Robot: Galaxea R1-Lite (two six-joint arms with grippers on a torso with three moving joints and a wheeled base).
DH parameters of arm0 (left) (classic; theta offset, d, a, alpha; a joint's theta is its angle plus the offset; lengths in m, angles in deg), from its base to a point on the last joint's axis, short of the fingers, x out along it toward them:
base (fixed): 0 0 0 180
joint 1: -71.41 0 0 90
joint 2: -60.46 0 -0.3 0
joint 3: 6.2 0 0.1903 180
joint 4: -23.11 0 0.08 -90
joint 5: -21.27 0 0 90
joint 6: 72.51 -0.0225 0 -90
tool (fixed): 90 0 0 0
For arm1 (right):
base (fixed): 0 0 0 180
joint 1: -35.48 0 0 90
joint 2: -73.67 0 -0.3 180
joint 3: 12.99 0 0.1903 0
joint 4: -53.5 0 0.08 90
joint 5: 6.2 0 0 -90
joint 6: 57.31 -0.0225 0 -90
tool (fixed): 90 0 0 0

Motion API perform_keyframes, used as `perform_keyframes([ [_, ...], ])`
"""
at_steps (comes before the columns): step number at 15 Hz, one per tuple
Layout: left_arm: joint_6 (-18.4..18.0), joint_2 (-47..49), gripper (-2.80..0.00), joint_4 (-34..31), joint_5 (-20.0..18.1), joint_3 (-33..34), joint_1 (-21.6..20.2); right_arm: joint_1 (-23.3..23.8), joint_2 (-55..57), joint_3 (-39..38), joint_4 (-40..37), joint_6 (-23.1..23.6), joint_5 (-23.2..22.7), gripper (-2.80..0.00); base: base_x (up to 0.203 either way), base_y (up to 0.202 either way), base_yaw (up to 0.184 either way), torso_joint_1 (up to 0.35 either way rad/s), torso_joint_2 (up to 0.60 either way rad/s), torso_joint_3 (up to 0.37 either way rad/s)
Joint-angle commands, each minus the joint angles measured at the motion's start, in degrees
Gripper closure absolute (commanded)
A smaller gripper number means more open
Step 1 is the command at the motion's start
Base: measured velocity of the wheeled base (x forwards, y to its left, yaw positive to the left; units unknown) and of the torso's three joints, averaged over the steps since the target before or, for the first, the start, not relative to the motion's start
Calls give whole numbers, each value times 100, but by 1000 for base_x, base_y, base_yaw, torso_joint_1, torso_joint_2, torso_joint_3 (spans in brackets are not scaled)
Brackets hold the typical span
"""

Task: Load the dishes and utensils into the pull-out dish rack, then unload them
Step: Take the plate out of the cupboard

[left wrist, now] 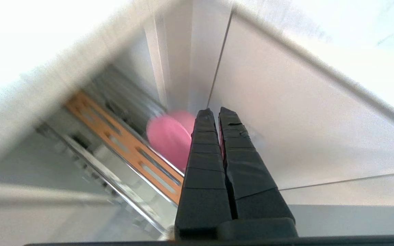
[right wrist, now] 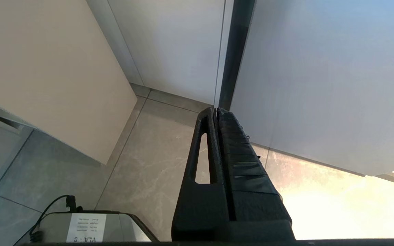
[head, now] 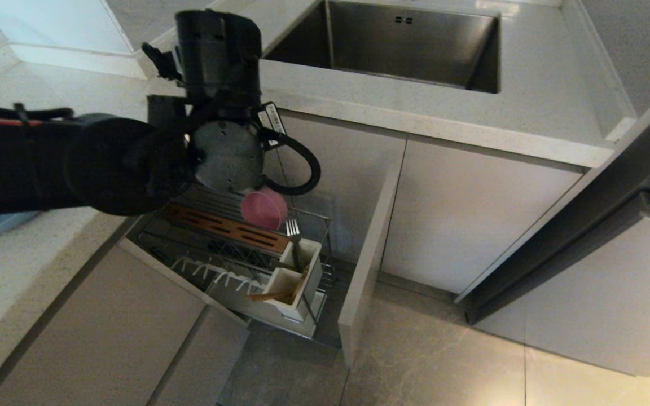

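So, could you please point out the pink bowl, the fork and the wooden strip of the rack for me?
Pink bowl [head: 264,209], head view, on its round underside.
Fork [head: 293,228], head view, on its tines above the utensil box.
Wooden strip [head: 229,228], head view, on its slotted top face.

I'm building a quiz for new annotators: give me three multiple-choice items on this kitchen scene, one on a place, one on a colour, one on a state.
1. Where is the bowl?
A. In the sink
B. In the pull-out dish rack
C. On the floor

2. What colour is the bowl?
A. Pink
B. Green
C. Black

3. How do the left gripper's jaws stand?
A. Wide open
B. Shut on the bowl
C. Shut, empty

Key: 1 B, the bowl sits in the pull-out dish rack behind the wooden strip. 2 A, it is plainly pink. 3 C, the left gripper shows jaws pressed together with nothing between, beside the bowl.
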Motion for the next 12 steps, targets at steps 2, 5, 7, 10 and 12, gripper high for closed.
perform_keyframes([
  [2, -526, -826, 0, -134, -29, -111, -102, -2, 5, -1, 3, 0, 0, 0, 0, 0, 0, 0, 0, 0],
  [5, -1210, -1354, 0, -766, -80, -338, -744, -2, 5, -1, 3, 0, 0, 0, 0, 0, 0, 0, 0, 0],
  [7, -1506, -1566, 0, -1272, -304, -485, -1568, -2, 5, -1, 3, 0, 0, 0, 0, 0, 0, 0, 0, 0],
  [10, -1631, -1508, 0, -2491, -568, -670, -2590, -2, 5, -1, 3, 0, 0, 0, 0, 0, 0, 0, 0, 0],
  [12, -1602, -1193, 0, -3210, -825, -776, -3100, -2, 5, -1, 2, 0, 0, 0, 0, 0, 0, 0, 0, 0],
])
